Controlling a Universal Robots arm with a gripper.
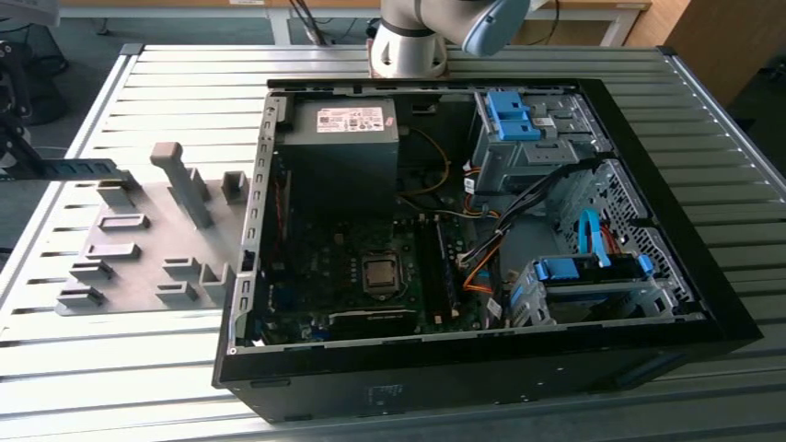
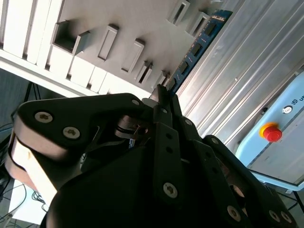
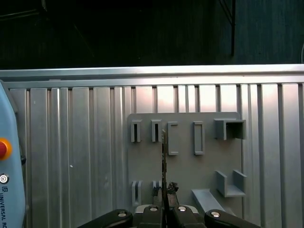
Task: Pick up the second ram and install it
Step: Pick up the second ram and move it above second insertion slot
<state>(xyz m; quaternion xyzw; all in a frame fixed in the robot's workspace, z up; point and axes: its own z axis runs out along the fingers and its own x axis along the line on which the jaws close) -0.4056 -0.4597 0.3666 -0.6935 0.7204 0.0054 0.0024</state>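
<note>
In the exterior view the second ram (image 1: 74,170), a thin blue circuit-board stick, hangs level above the table at the far left, past the grey holder plate (image 1: 135,249). My gripper (image 1: 13,166) is shut on one end of it. In the second wrist view the black fingers (image 2: 164,102) pinch the ram (image 2: 197,45), which juts out over the plate's slots (image 2: 107,42). Seen edge-on in the first wrist view, the ram (image 3: 164,161) stands over the plate (image 3: 185,161), between my gripper (image 3: 165,197) fingers.
The open computer case (image 1: 687,304) lies on the slatted metal table (image 1: 147,92), with motherboard (image 1: 356,267), power supply (image 1: 338,147), light-blue drive latches (image 1: 510,115) and orange cables inside. The arm's base (image 1: 406,41) stands behind the case. A red stop button (image 2: 270,132) sits on a pendant beside the table.
</note>
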